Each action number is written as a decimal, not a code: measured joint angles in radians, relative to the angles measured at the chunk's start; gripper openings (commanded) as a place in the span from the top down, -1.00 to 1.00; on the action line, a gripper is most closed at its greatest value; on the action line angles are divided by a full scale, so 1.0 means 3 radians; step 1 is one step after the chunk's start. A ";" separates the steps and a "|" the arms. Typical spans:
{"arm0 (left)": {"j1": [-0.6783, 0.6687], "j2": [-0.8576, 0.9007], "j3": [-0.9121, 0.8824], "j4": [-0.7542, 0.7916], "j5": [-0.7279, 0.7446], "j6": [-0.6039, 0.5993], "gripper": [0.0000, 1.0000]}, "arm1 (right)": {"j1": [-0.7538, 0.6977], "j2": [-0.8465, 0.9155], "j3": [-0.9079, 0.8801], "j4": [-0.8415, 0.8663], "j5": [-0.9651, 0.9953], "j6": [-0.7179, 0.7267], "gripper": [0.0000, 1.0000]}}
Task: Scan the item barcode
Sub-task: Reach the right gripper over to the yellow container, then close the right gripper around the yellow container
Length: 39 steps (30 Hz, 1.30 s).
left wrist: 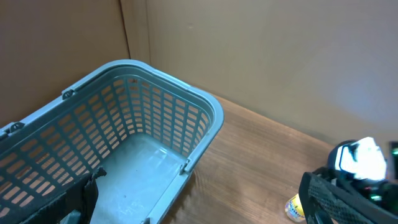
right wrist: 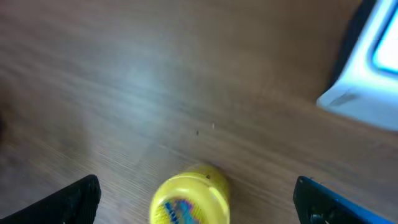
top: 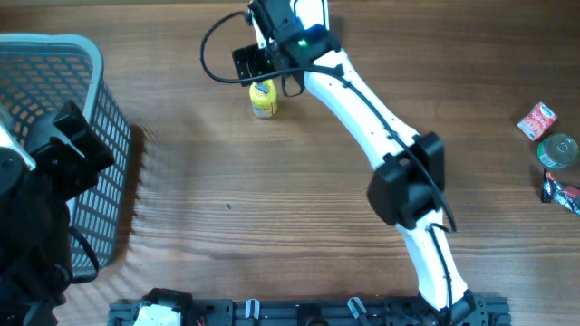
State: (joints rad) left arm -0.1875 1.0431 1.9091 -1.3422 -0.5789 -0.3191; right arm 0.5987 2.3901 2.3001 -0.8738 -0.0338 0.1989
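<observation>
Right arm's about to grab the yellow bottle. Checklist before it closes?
1. Right gripper open: ok.
2. Yellow bottle between its fingers: not yet, still at the bottom edge of the wrist view.
3. Fingers apart from the bottle on both sides: ok.
4. Barcode side known: cannot tell, label is blurred.
5. Left gripper open and away from the bottle, over the basket: ok.
</observation>
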 measured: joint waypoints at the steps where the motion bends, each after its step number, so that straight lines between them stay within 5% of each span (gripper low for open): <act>1: 0.0000 0.0000 0.0000 0.0000 0.0000 -0.0005 -1.00 | 0.0000 0.0108 -0.0001 0.0003 -0.0043 0.0000 -1.00; 14: 0.0000 0.0000 0.0000 -0.0017 -0.0127 -0.0006 -1.00 | 0.0100 0.0576 -0.0001 -0.0042 -0.0188 0.0003 -1.00; 23: 0.0000 0.0000 0.0000 -0.0018 -0.0149 -0.0006 -1.00 | 0.0097 0.0617 0.0028 -0.0050 -0.0085 0.0013 -0.04; 33: 0.0000 0.0000 0.0000 -0.0056 -0.0149 -0.0006 -1.00 | 0.0102 0.0617 0.0089 -0.0401 0.0362 0.0006 0.36; 37: 0.0000 0.0000 0.0000 -0.0058 -0.0149 -0.0031 -1.00 | 0.0097 0.0577 0.0150 -0.1108 0.0439 -0.0355 0.36; 39: 0.0000 0.0000 0.0000 -0.0061 -0.0149 -0.0037 -1.00 | 0.0086 0.0559 0.0153 -0.1539 0.0453 -0.0343 0.51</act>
State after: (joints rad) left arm -0.1875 1.0431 1.9091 -1.3605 -0.6235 -0.3302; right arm 0.6247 2.5580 2.3459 -1.3354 0.1020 0.0959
